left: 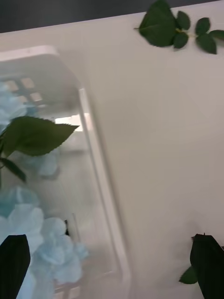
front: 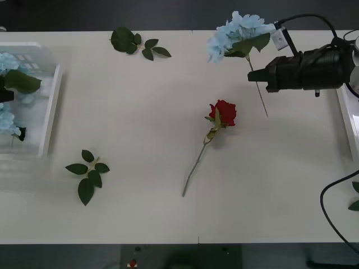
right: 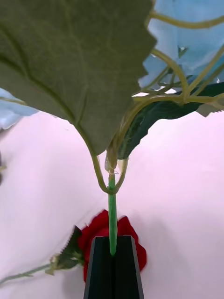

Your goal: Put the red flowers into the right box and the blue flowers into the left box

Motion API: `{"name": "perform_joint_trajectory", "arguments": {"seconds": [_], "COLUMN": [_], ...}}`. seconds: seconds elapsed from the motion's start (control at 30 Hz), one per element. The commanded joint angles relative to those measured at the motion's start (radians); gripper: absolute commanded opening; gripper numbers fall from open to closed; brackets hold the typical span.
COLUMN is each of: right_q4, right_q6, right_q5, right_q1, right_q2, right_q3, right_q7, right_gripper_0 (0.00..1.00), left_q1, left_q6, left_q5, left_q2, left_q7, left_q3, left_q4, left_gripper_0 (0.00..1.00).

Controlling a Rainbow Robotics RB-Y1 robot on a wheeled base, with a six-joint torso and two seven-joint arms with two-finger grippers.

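My right gripper (front: 259, 74) (right: 113, 240) is shut on the thin green stem of a blue flower (front: 238, 33) (right: 186, 46) at the far right of the table; its big leaf (right: 70, 60) hangs close to the wrist camera. One red flower (front: 224, 112) (right: 107, 233) lies on the table just left of and nearer than that gripper, stem toward the front edge. The left box (front: 53, 112) (left: 100, 173) at the far left holds other blue flowers (front: 7, 120) (left: 42, 229). My left gripper (left: 112, 271) hangs open out of the front camera's view. The right box (front: 348, 117) shows partly at the right edge.
Loose green leaf sprigs lie at the back centre (front: 137, 43) (left: 175, 30) and front left (front: 87, 174). A black cable (front: 331, 207) loops at the front right. The table (front: 140, 112) is bare white between these.
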Motion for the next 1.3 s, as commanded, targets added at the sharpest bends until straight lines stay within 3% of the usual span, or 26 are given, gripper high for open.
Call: {"name": "perform_joint_trajectory", "arguments": {"seconds": [0.03,0.17,0.33,0.5,0.8,1.3], "right_q4": [-0.008,-0.008,-0.062,-0.139,-0.231,-0.238], "right_q6": [0.022,0.002,-0.101,-0.202,-0.290,-0.351], "right_q5": [-0.096,-0.234,-0.435,-0.493,-0.616,-0.651], "right_q1": [-0.029,-0.029,-0.029,-0.029,-0.029,-0.029], "right_q2": [0.028,0.066,0.092,0.100,0.121,0.206], "right_q3": [-0.029,-0.001,0.119,0.192,0.296,0.296], "right_q7": [0.073,0.078,0.078,0.078,0.078,0.078], "right_gripper_0": [0.00,0.00,0.00,0.00,0.00,0.00], "left_q1": [-0.099,-0.146,-0.159,-0.140,-0.119,-0.191], "left_q6": [0.005,-0.110,-0.243,-0.245,-0.179,-0.193], "left_q5": [0.118,0.129,0.116,0.187,0.675,0.752], "left_q2": [0.013,-0.025,-0.115,-0.226,-0.388,-0.654], "left_q7": [-0.032,-0.044,-0.057,-0.253,-0.696,-0.857], "left_q3": [-0.101,-0.224,-0.357,-0.368,-0.369,-0.382], "left_q4": [-0.023,-0.023,-0.003,0.094,0.324,0.330], "left_gripper_0": [1.00,1.00,1.00,1.00,1.00,1.00]}}
